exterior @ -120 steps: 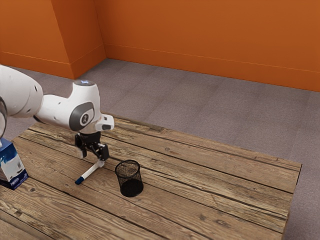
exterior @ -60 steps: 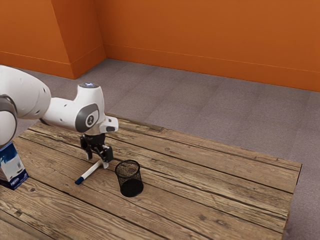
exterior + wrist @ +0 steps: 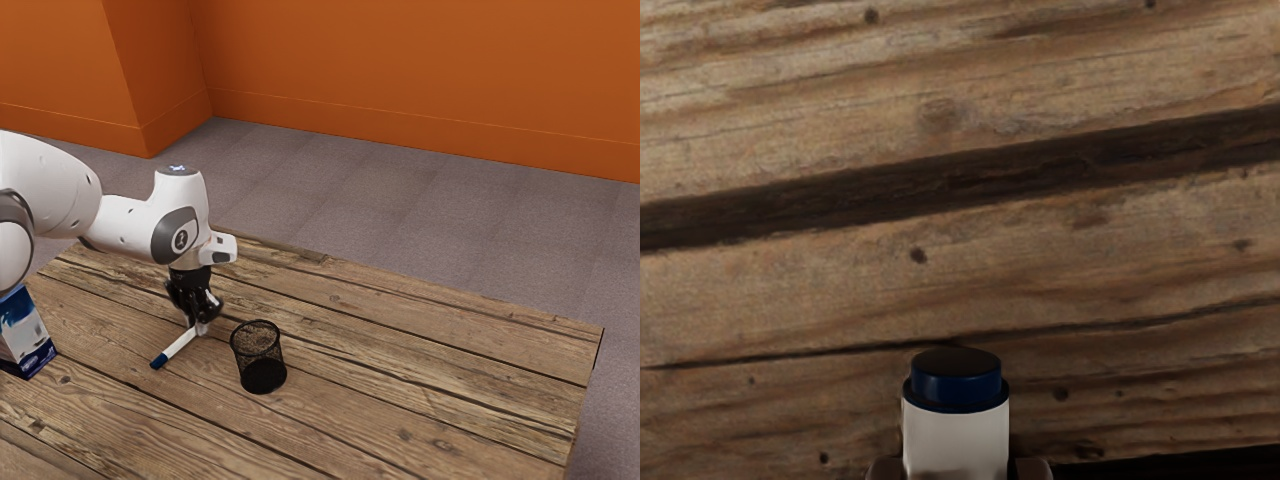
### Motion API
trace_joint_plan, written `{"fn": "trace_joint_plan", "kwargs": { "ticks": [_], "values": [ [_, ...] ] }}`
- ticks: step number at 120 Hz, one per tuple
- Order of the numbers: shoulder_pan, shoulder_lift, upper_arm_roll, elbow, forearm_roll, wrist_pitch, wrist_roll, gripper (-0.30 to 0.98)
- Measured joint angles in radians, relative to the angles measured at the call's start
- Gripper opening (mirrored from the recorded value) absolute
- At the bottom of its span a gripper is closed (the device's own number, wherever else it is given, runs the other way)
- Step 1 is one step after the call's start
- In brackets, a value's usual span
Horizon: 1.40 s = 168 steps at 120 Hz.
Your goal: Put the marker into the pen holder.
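Note:
My gripper (image 3: pixel 198 328) is low over the table, shut on the white marker (image 3: pixel 180 346) near the end facing the exterior view's right. The marker's blue end points away toward the lower left of that view, low at the tabletop; whether it touches the wood I cannot tell. In the wrist view, the fingertips of my gripper (image 3: pixel 958 470) flank the white barrel of the marker (image 3: pixel 956 440), one on each side, with a dark blue end showing. The black mesh pen holder (image 3: pixel 259 358) stands upright a short way to the exterior view's right of the gripper.
A blue and white box (image 3: pixel 25 335) stands at the exterior view's left edge. The wooden table (image 3: pixel 430 370) extends past the pen holder to its far corner at the exterior view's right.
My hand has shifted a little toward the exterior view's right, and the fingers have gone from open to shut on the marker. The marker and pen holder have stayed in place.

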Motion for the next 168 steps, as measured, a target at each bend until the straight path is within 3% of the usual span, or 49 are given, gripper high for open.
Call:
{"fn": "trace_joint_plan", "kwargs": {
  "ticks": [21,38,64,95,142,168],
  "values": [
    [-0.004,-0.028,0.000,-0.006,0.009,0.005,-0.005,-0.06],
    [-0.004,-0.178,-0.032,-0.030,0.018,0.021,-0.016,-0.09],
    [-0.011,-0.420,-0.142,-0.112,0.031,0.191,-0.041,-0.10],
    [-0.008,-0.567,-0.228,-0.272,-0.007,0.352,-0.066,-0.08],
    [-0.004,-0.639,-0.300,-0.425,-0.080,0.407,-0.073,-0.05],
    [-0.004,-0.612,-0.311,-0.459,-0.102,0.412,-0.071,-0.05]
  ]
}}
